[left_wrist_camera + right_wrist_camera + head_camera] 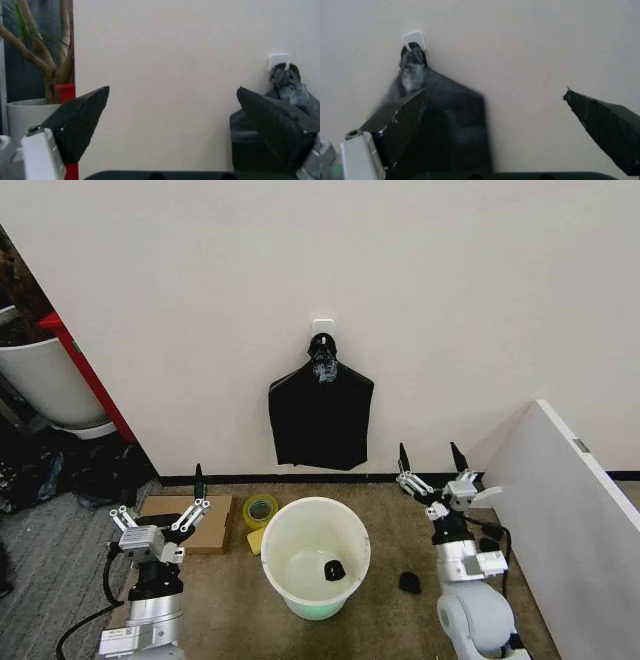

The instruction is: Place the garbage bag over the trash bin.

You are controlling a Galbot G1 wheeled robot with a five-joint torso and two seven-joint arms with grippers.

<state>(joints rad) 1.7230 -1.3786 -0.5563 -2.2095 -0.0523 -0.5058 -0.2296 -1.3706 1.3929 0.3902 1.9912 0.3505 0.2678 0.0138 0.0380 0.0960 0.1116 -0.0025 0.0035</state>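
Observation:
The trash bin (285,545), a round white bucket with a pale green base, stands on the floor between my two arms, with a small dark object (332,569) inside it. The garbage bag hangs on the wall behind the bin. A bunch of black bags (320,420) hangs from a white hook (322,328) on the wall behind the bin, and also appears as the bunch (295,93) and the bunch (445,123). My left gripper (165,505) (175,127) is open left of the bin. My right gripper (428,460) (495,123) is open right of the bin. Neither holds anything.
A flat cardboard piece (185,522) and a yellow tape roll (261,508) lie left of the bin. A small black object (409,582) lies on the floor at its right. A white panel (575,510) stands at the right, and a big white plant pot (45,385) at the far left.

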